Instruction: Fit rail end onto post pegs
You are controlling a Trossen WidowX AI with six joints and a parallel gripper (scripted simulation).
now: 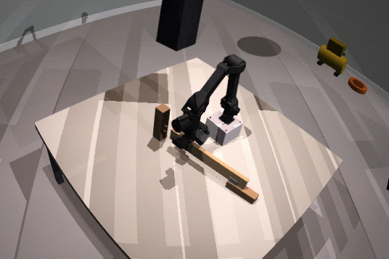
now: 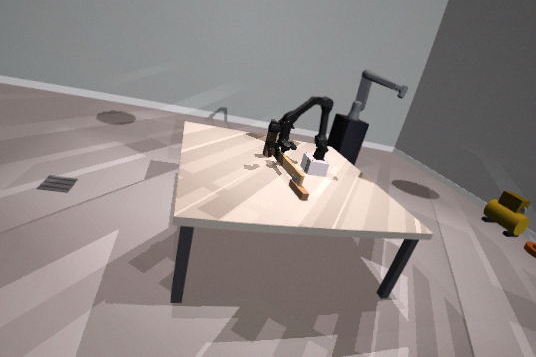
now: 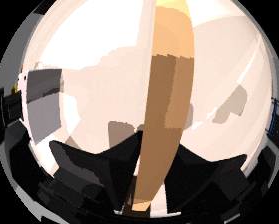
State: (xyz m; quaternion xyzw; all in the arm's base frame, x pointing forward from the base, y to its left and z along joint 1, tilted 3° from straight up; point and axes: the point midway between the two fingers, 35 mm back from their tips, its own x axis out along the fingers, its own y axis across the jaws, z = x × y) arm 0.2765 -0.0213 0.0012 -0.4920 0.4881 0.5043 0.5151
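Observation:
The long wooden rail (image 1: pixel 218 162) (image 2: pixel 291 167) (image 3: pixel 167 100) runs from the low footboard block (image 1: pixel 250 196) (image 2: pixel 300 191) toward the upright post (image 1: pixel 160 121) (image 2: pixel 268 149). Its far end sits at the bracket (image 1: pixel 233 181) on the block. Its near end looks raised, with its shadow apart from it on the table. In the top view a narrow gap shows between that end and the post's face with the pegs (image 1: pixel 165 128). My gripper (image 1: pixel 191 141) (image 3: pixel 151 136) is shut on the rail close to its near end. The holes are hidden, and peg alignment cannot be told.
The white base box (image 1: pixel 222 127) (image 2: pixel 315 166) of the arm stands on the table (image 1: pixel 120 192) (image 2: pixel 215 195), beside the rail. The arm arches from it above the rail. A black pedestal (image 1: pixel 179 19) (image 2: pixel 349 137) stands on the floor beyond the table.

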